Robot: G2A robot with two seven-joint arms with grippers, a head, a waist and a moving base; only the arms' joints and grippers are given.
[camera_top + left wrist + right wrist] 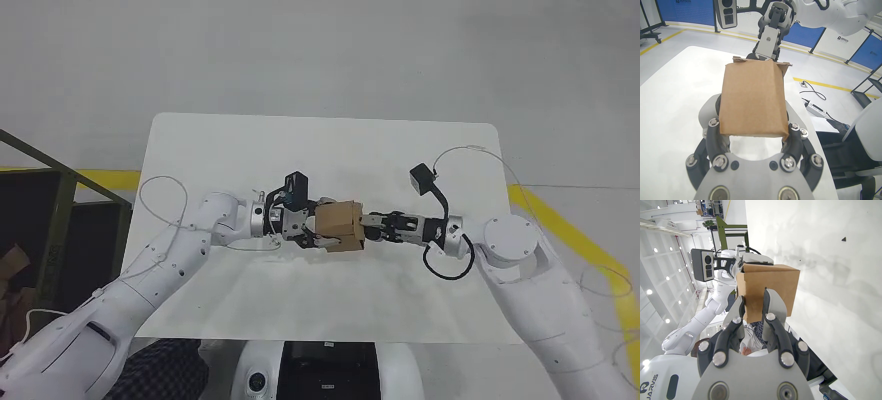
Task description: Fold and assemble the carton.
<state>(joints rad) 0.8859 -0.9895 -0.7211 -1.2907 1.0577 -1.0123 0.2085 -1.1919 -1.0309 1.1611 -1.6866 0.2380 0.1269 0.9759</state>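
Currently the brown carton [340,222] [753,98] [772,283] is held above the white table [420,150], over its middle and somewhat nearer the front edge. The left gripper [308,228] [753,113] is clamped across one end. The right gripper [370,225] [754,302] is still closing at the opposite end.

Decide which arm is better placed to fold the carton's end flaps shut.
Right, probably: the right gripper sits at the flapped end of the carton, while the left gripper clasps the opposite end, steadying it.
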